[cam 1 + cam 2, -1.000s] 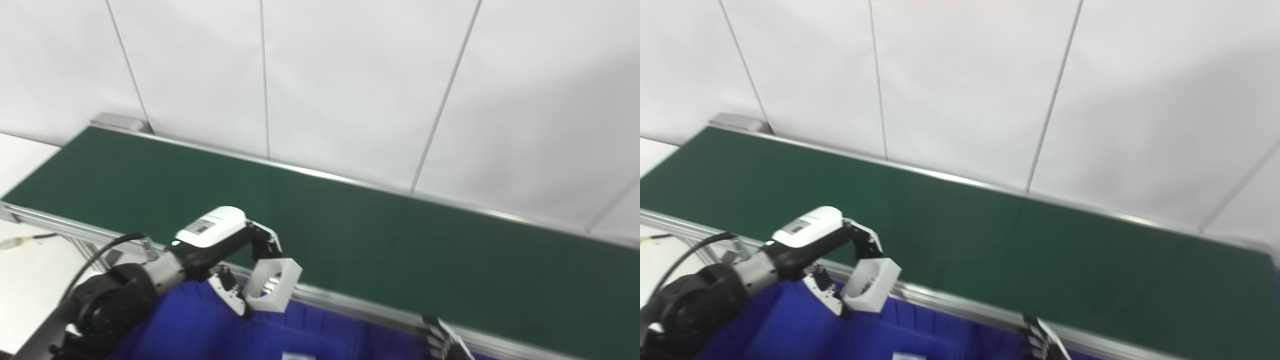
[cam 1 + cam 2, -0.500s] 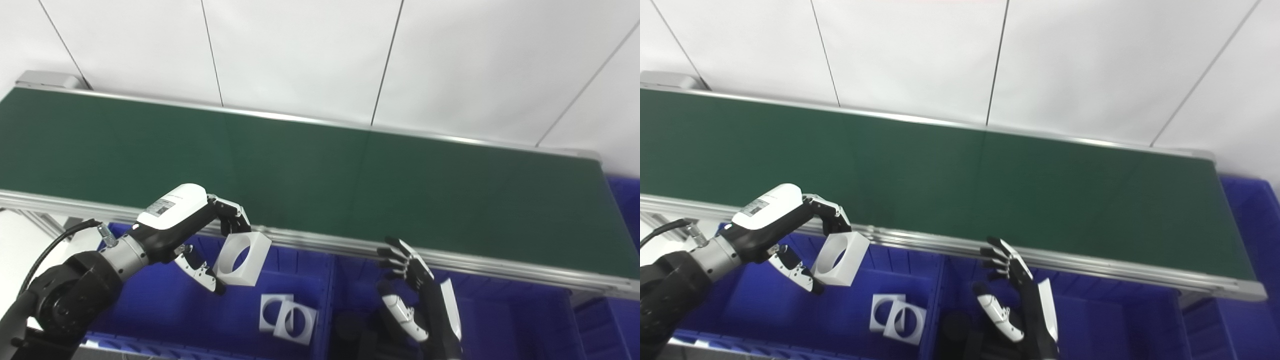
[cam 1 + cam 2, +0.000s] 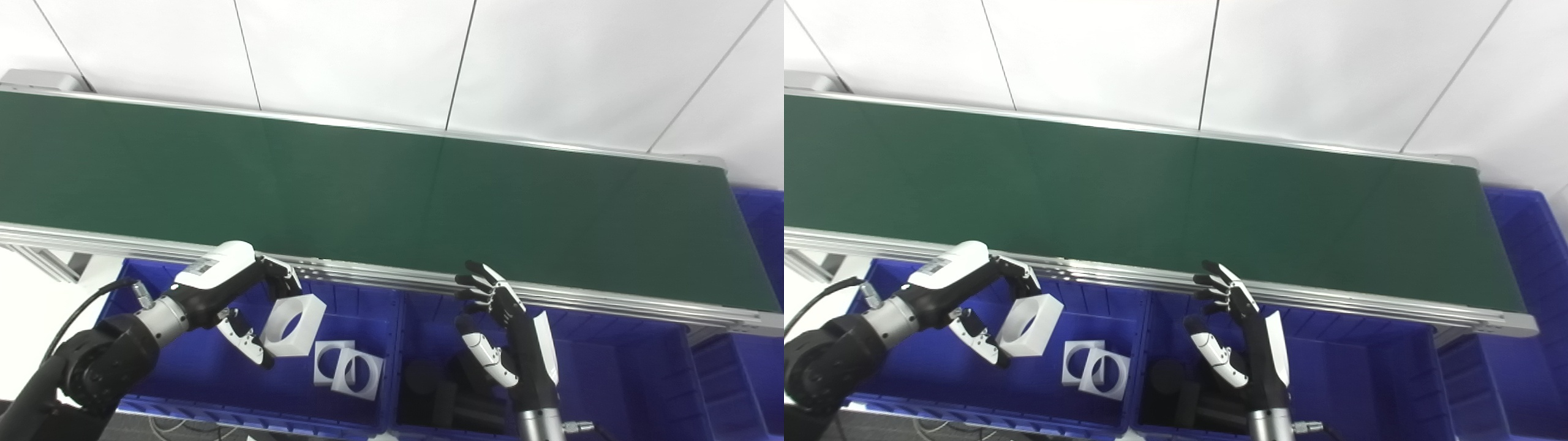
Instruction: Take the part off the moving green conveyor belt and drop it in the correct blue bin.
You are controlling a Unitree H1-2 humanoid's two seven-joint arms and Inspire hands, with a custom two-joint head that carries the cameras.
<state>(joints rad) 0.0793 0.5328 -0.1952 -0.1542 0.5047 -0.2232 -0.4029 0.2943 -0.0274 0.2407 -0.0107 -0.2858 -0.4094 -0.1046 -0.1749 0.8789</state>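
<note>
Seen first from the left eye view, the left hand [image 3: 245,303] hangs over the leftmost blue bin [image 3: 153,392], just in front of the near metal rail of the green conveyor belt [image 3: 392,190], and it is closed on the white part [image 3: 293,317], a square block with a round hole through it, pinched between fingers above and thumb below and tilted so the hole faces the camera. Two similar white pieces [image 3: 348,372] lie overlapping on the floor of that bin, a little right of the held part. The right hand [image 3: 508,334] stands upright over the middle bin [image 3: 606,392], fingers spread apart and holding nothing, its fingertips near the belt's rail; dark parts [image 3: 438,398] lie in that bin below it. Turning to the right eye view, the same grip shows: the left hand [image 3: 968,288] clasps the white part [image 3: 1030,326] above the left bin [image 3: 906,380], clear of the belt [image 3: 1151,190], whose surface carries no part. The right hand [image 3: 1243,343] is partly open beside the divider between the bins, and a further blue bin [image 3: 1528,245] sits past the belt's right end.
</note>
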